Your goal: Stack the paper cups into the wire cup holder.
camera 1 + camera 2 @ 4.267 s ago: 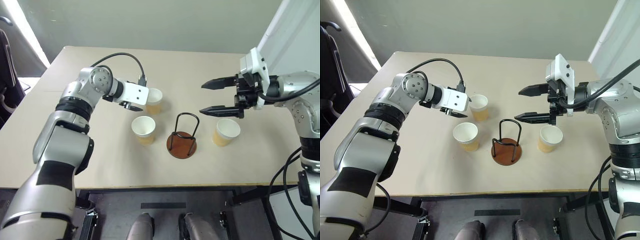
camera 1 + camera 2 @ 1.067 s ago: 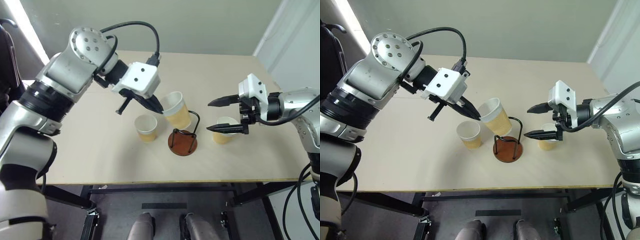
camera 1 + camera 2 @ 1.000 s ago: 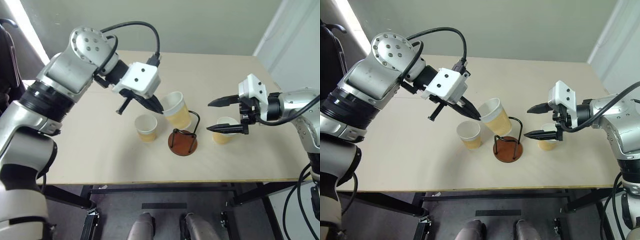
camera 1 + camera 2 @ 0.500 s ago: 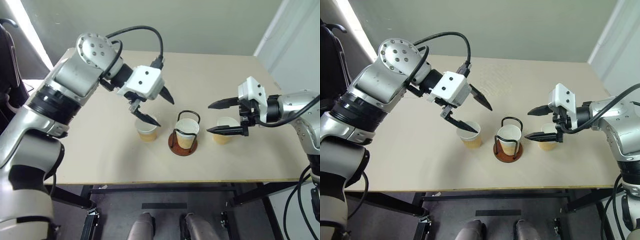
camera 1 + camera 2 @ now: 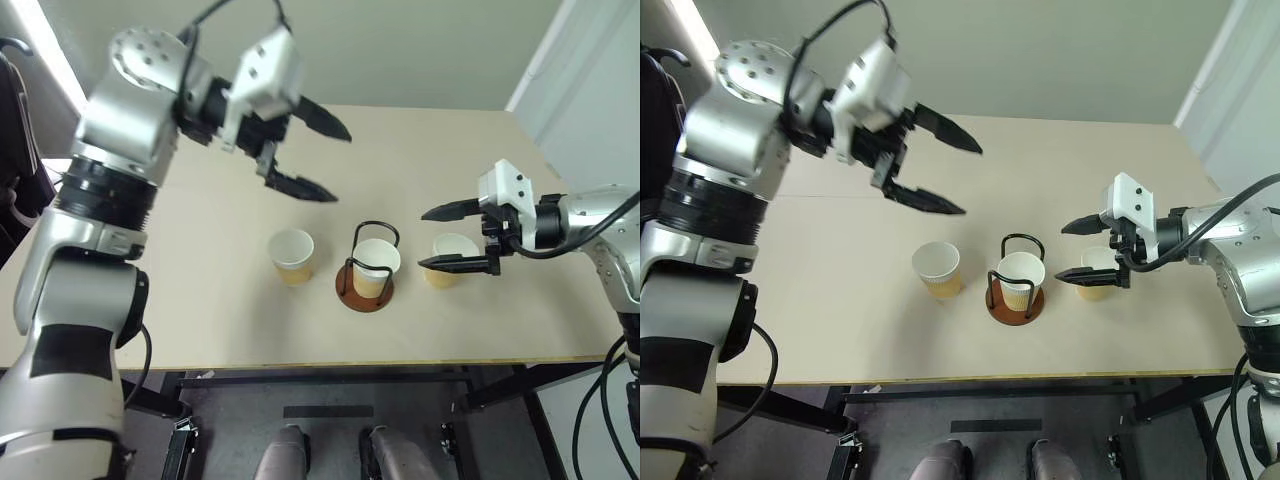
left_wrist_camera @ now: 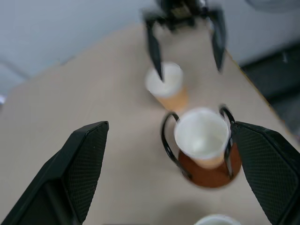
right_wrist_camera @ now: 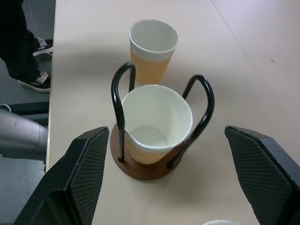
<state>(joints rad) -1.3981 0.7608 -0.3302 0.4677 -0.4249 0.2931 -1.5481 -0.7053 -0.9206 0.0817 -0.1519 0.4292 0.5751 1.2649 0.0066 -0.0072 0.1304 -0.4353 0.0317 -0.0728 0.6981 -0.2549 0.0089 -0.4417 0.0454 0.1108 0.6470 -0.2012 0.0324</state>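
Note:
The wire cup holder (image 5: 349,294) stands at mid-table with one paper cup (image 5: 377,259) upright inside its black loops. To its left a second paper cup (image 5: 292,252) stands on the table. On its right is a third paper cup (image 5: 455,250), with my right gripper (image 5: 424,239) open just over it, a finger to each side and touching nothing. My left gripper (image 5: 341,166) is open and empty, raised high above the table behind the left cup. The right wrist view looks at the holder (image 7: 140,169), its cup (image 7: 157,121) and the far cup (image 7: 153,43).
The beige table (image 5: 200,300) has its front edge close to me and its right edge just past my right arm. A grey wall rises behind it. A person's dark trouser leg and shoe (image 7: 26,51) show beyond the table's left side.
My left gripper has let go of the cup, which now stands in the holder. It opened and rose up and back from the table. The right gripper has moved down a little.

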